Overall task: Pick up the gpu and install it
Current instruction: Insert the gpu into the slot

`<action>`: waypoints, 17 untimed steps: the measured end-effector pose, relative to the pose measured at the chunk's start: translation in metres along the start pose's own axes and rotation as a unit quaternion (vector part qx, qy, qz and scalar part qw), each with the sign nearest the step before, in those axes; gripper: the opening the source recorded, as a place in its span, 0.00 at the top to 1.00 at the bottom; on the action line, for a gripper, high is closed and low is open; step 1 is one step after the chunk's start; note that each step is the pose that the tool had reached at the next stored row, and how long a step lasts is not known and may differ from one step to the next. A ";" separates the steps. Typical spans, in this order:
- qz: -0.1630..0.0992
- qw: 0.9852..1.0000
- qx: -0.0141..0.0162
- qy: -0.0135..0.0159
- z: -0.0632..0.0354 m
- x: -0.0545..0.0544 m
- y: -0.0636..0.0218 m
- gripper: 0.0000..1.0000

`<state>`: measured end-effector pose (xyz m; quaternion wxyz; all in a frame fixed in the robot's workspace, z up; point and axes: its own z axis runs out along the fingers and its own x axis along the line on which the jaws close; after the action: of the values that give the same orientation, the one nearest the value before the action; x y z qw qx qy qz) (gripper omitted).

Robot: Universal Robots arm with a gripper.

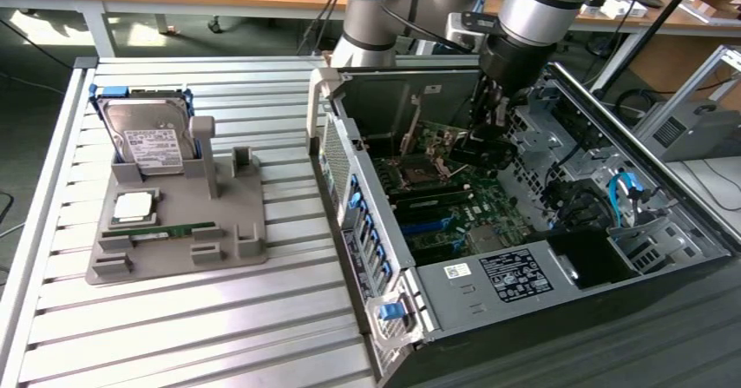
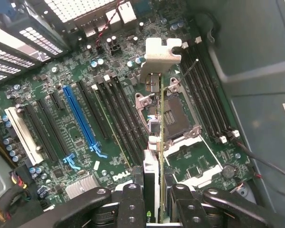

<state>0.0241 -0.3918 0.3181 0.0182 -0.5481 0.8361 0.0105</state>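
My gripper (image 2: 154, 209) is shut on the gpu (image 2: 155, 142), a thin dark card seen edge-on, with its silvery bracket (image 2: 160, 54) at the far end. The card hangs above the green motherboard (image 2: 52, 90), over the CPU socket beside the black slots, and it stands apart from the board. A long blue slot (image 2: 78, 116) lies a few slots away from the card. In the exterior view the gripper (image 1: 483, 141) reaches down inside the open computer case (image 1: 347, 158), and the gpu (image 1: 478, 155) shows to the left of its fingers.
On the slatted table at the exterior view's left stands a grey holder (image 1: 232, 240) with a hard drive (image 1: 145, 136), a CPU (image 1: 134, 206) and a green memory stick (image 1: 173, 230). Case walls, a drive cage (image 1: 567, 119) and cables (image 1: 626, 193) surround the arm.
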 end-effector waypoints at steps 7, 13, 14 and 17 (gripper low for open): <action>-0.023 1.000 -0.001 0.000 0.0000 0.000 0.0000 0.73; -0.042 0.999 -0.002 0.000 0.0000 0.000 0.0000 0.73; -0.045 0.999 -0.002 0.000 0.0000 0.000 0.0000 0.73; -0.053 0.999 -0.002 0.000 0.0000 0.000 0.0000 0.73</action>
<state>0.0241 -0.3918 0.3181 0.0176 -0.5916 0.8059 0.0114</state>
